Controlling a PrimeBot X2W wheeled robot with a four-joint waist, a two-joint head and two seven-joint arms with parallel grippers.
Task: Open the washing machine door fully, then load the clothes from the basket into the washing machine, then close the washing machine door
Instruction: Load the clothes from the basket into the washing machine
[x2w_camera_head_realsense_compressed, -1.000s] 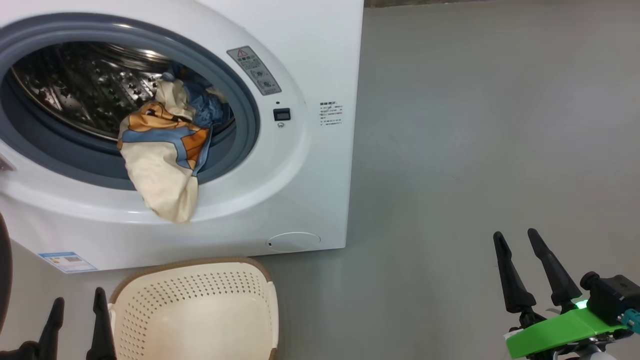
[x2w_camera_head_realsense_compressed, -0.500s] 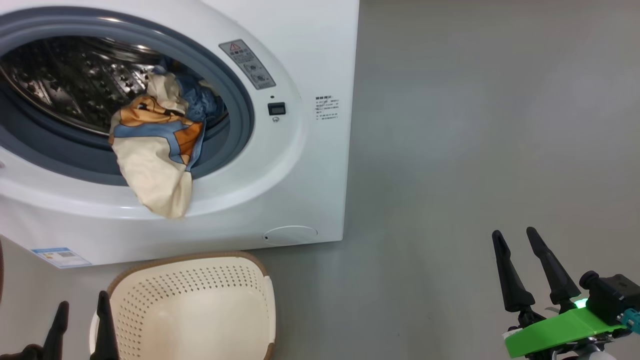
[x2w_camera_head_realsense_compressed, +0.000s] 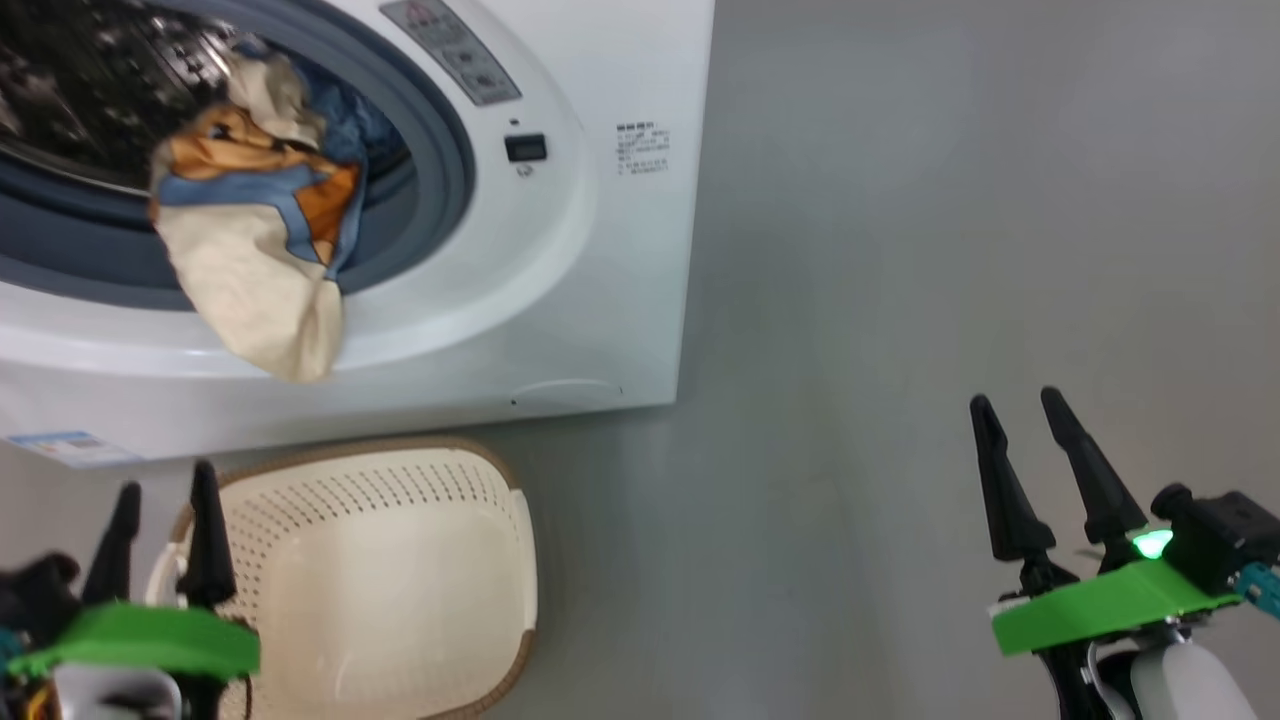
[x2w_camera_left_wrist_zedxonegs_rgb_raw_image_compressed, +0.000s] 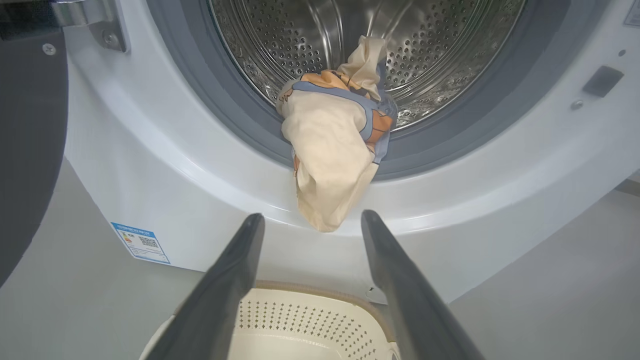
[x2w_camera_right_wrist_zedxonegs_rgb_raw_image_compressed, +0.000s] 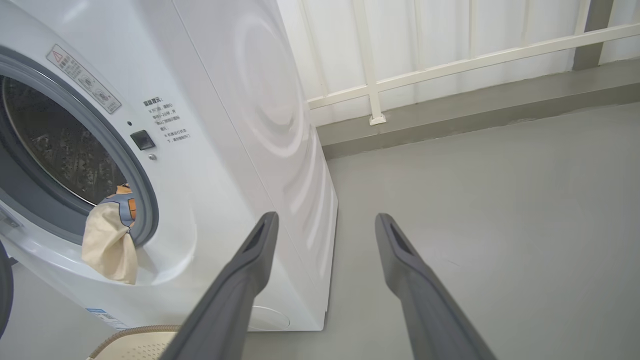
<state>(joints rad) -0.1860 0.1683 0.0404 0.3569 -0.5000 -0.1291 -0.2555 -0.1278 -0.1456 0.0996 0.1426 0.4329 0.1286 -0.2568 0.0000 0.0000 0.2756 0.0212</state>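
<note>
Since the earlier head view the camera has dipped and swung, so the whole scene sits higher and further left; the clothes (x2w_camera_head_realsense_compressed: 250, 250) lie as they did. They are bunched at the mouth of the drum (x2w_camera_left_wrist_zedxonegs_rgb_raw_image_compressed: 450, 45), part inside, with a cream tail draped over the grey-blue gasket (x2w_camera_left_wrist_zedxonegs_rgb_raw_image_compressed: 225, 115) and hanging down the white front of the washing machine (x2w_camera_head_realsense_compressed: 560, 280). The tail's long axis runs vertically, across the sill.

Below it the basket (x2w_camera_head_realsense_compressed: 400, 490) stands on the floor (x2w_camera_head_realsense_compressed: 900, 250) just before the machine, apparently emptied. The washing machine door (x2w_camera_left_wrist_zedxonegs_rgb_raw_image_compressed: 27, 150) stands swung open at the left.

The left gripper (x2w_camera_head_realsense_compressed: 165, 482), spread wide and holding nothing, hovers at the basket's left rim. In its wrist view the tail hangs dead ahead, just above and between the fingertips (x2w_camera_left_wrist_zedxonegs_rgb_raw_image_compressed: 252, 225). The right gripper (x2w_camera_head_realsense_compressed: 1014, 396), likewise wide and empty, is well off to the machine's right.

Judgement: the left arm is nearer, and the tail must go up and inward before the door can shut.
</note>
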